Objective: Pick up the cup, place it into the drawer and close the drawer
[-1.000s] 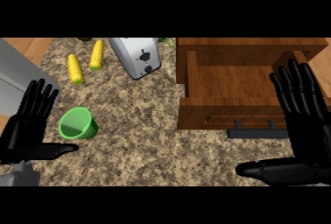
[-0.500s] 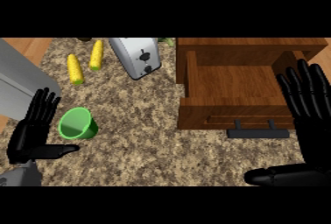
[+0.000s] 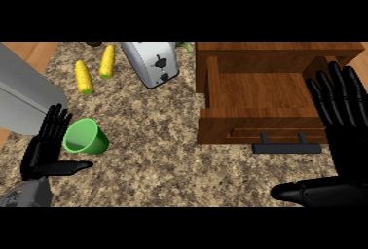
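The left hand point(image 3: 45, 148) is seen at the lower left of the head view, fingers straight and raised, thumb extended to the right, with nothing held. The green cup point(image 3: 85, 137) is found just to the right of those fingers, lying tilted on the speckled counter point(image 3: 165, 146) with its open mouth turned up and toward the left hand; whether the fingertips touch its rim cannot be determined. The right hand point(image 3: 343, 131) is shown at the right edge, likewise spread flat with straight fingers and an outstretched thumb, empty, its fingers overlapping the right side of the wooden drawer point(image 3: 262, 99). The drawer is pulled out, its interior is exposed, and a dark handle point(image 3: 286, 146) is fitted to its front face. The cup is located well apart from the drawer, across the counter. Farther back, a silver toaster point(image 3: 153, 63) is placed near the drawer's left side, and two corn cobs point(image 3: 94, 69) are laid to the toaster's left.
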Motion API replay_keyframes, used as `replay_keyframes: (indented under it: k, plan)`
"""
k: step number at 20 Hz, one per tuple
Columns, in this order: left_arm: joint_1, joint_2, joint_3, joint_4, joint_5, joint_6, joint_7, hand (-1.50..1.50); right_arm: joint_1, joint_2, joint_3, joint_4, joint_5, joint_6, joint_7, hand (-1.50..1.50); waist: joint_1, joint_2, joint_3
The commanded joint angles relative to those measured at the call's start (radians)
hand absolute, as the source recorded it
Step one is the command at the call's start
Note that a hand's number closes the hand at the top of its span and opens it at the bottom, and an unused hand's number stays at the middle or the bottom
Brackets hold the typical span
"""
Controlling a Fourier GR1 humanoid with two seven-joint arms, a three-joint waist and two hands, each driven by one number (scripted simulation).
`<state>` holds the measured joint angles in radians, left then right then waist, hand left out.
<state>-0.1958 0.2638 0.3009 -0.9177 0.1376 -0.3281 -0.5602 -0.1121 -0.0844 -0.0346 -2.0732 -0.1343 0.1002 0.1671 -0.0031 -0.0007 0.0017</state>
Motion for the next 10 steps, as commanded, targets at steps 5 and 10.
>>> replay_keyframes:
  k: [5,10]
  plan:
    - [-0.058,-0.018,0.001,0.205,-0.022,0.013,-0.126,-1.5,-0.052,-0.004,-0.001,0.017,-0.008,-0.003,0.031,-1.5,0.0,0.002,-0.002]
    - [-0.169,0.058,0.027,0.441,-0.047,-0.013,-0.241,-1.5,-0.033,0.021,0.035,0.05,0.036,-0.002,-0.027,-1.5,-0.005,0.004,-0.003]
